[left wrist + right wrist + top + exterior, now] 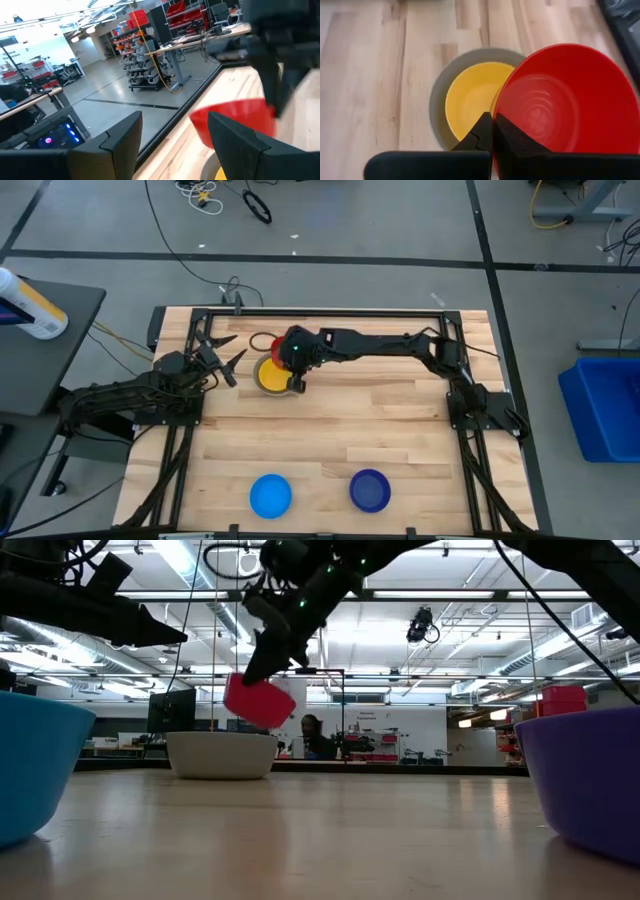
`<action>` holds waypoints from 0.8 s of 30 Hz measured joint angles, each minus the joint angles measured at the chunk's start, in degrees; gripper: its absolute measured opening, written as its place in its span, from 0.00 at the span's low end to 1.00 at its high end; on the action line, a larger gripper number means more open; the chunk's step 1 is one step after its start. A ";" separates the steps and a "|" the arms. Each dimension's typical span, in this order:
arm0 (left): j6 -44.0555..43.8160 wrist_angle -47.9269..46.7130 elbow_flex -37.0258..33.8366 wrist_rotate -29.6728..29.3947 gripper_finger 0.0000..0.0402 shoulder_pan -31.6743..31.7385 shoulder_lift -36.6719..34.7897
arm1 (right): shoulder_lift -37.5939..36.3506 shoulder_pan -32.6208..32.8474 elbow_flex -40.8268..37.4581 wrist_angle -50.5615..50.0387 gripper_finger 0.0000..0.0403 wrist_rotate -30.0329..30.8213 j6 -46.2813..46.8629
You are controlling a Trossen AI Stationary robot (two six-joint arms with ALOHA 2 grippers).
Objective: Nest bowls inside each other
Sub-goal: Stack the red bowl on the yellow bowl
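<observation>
My right gripper (291, 361) is shut on the red bowl (258, 700), which hangs tilted above the table. Just beside and below it, the yellow bowl (470, 100) sits nested inside the grey bowl (436, 102), which stands on the table at the far left-centre. My left gripper (222, 356) waits open at the table's left side, level with the bowls and touching nothing. The light blue bowl (270, 494) and the dark blue bowl (370, 490) stand side by side near the table's front edge. My right gripper holds the red bowl by its rim (496, 112), one finger inside the bowl and one outside. The fingers slant down from the table's right side. The bowl is lifted clear and tilted, hanging partly over the yellow bowl's edge.
A black metal frame (320, 312) runs around the table's far edge and sides. Bare wood lies between the nested bowls and the two blue bowls at the front.
</observation>
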 joint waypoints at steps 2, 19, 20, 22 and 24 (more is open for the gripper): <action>0.09 0.08 0.00 -0.27 0.58 0.00 -0.01 | 1.17 0.29 -0.04 0.55 0.00 -0.54 0.16; 0.37 0.09 0.00 -0.47 0.58 0.00 -0.02 | 3.46 1.44 -0.04 8.24 0.00 -6.34 -0.04; 0.36 0.11 0.00 -0.43 0.58 0.00 -0.02 | 3.84 1.46 -0.04 9.04 0.00 -7.03 0.21; 0.30 0.14 0.00 -0.36 0.58 0.01 -0.02 | 4.97 1.46 -0.04 10.30 0.00 -8.83 1.06; 0.22 0.15 0.00 -0.30 0.58 0.00 -0.02 | 6.51 1.41 -0.02 12.02 0.00 -10.10 1.24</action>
